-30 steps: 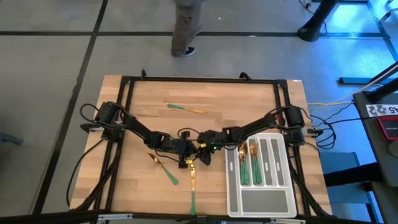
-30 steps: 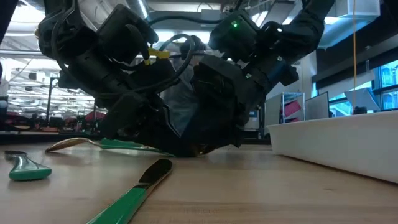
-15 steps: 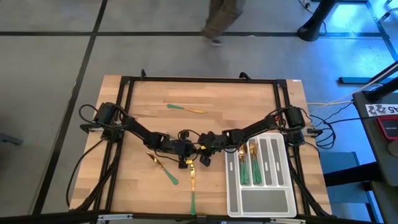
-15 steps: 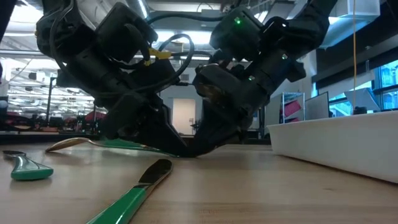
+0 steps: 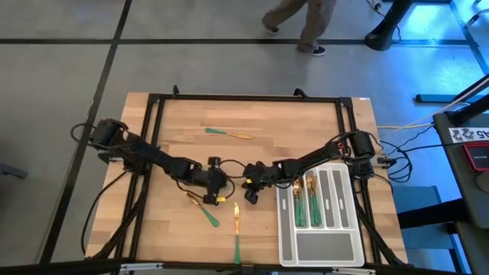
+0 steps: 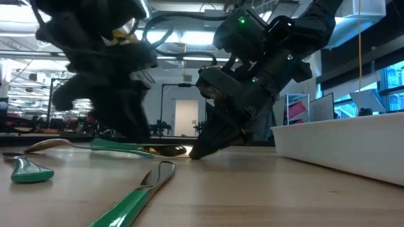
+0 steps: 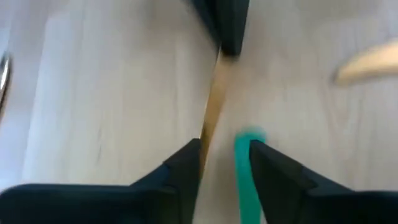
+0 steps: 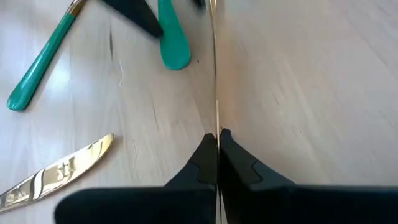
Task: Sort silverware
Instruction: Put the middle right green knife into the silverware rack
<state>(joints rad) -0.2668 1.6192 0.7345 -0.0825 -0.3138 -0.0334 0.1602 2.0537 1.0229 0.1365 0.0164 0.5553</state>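
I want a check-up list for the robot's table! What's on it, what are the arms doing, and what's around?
Surface: wooden table, inside a black frame.
Job's things: one piece of cutlery lies far off alone; a knife and two crossed pieces lie near the front; some pieces are already in the tray.
Clutter: nothing seen.
Grippers: right gripper is low at mid-table, jaws shut on a thin gold piece. Left gripper is close beside it, jaws open, holding nothing.
Cables: black loops on both arms; a yellow cable off the right edge.
Surroundings: grey floor, a person walking past, a desk.
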